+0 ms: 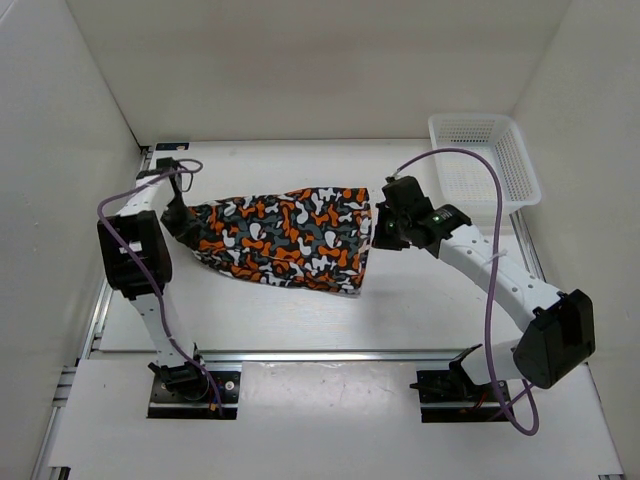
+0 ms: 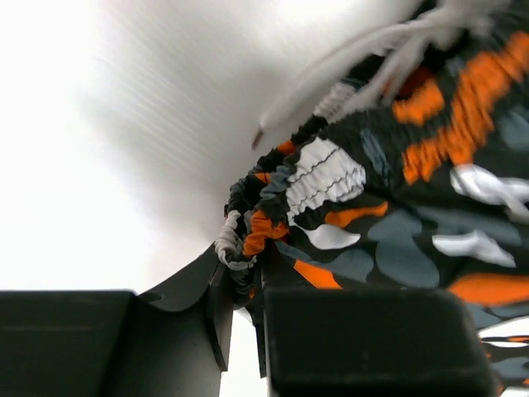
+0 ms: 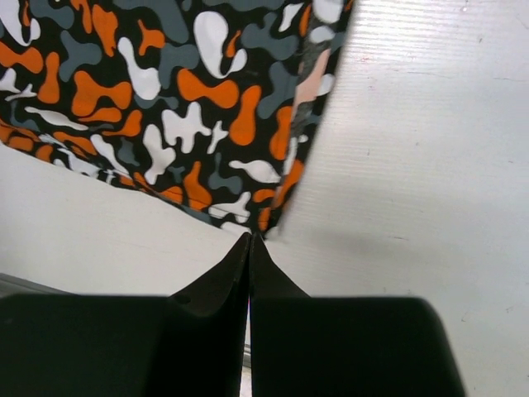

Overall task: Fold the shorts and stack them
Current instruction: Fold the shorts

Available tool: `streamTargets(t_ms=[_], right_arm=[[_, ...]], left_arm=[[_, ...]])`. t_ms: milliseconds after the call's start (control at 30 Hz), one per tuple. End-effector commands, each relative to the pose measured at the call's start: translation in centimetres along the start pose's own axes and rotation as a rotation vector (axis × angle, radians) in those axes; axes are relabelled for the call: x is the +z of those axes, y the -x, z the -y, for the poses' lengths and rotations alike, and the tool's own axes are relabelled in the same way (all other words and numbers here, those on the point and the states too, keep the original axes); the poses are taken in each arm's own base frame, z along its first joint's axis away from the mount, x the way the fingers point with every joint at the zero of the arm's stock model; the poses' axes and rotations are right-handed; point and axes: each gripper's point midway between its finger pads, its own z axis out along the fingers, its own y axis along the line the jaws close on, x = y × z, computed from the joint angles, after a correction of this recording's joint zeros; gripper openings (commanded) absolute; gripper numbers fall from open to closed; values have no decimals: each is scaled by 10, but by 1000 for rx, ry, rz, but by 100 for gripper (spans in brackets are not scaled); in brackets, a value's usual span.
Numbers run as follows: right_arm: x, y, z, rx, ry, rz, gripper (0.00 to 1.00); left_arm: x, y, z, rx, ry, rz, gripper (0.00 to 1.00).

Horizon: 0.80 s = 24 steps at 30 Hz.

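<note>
The camouflage shorts (image 1: pixel 285 238) are stretched out between my two grippers over the middle of the table. My left gripper (image 1: pixel 183 222) is shut on the gathered waistband (image 2: pixel 248 240) at the shorts' left end. The white drawstring (image 2: pixel 355 58) trails off above it. My right gripper (image 1: pixel 382 232) is at the shorts' right edge. Its fingers (image 3: pixel 240 273) are pressed together and empty, with a corner of the leg hem (image 3: pixel 266 222) lying beyond their tips. The fabric (image 3: pixel 165 99) spreads away to the upper left and casts a shadow on the table.
A white plastic mesh basket (image 1: pixel 484 160) stands at the back right corner, behind the right arm. White walls close in the table on the left, back and right. A metal rail (image 1: pixel 320 355) runs along the near edge.
</note>
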Motion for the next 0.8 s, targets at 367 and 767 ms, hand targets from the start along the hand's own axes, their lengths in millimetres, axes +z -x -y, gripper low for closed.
streamTargets(t_ms=[367,767], right_arm=[[-12,9,20,2,-80,63,0],[-7,0,48,36,-152,43,0]], left_arm=[[-209,-22,97,262,54,619,10],[-211,-180,211,621,-30,676,10]])
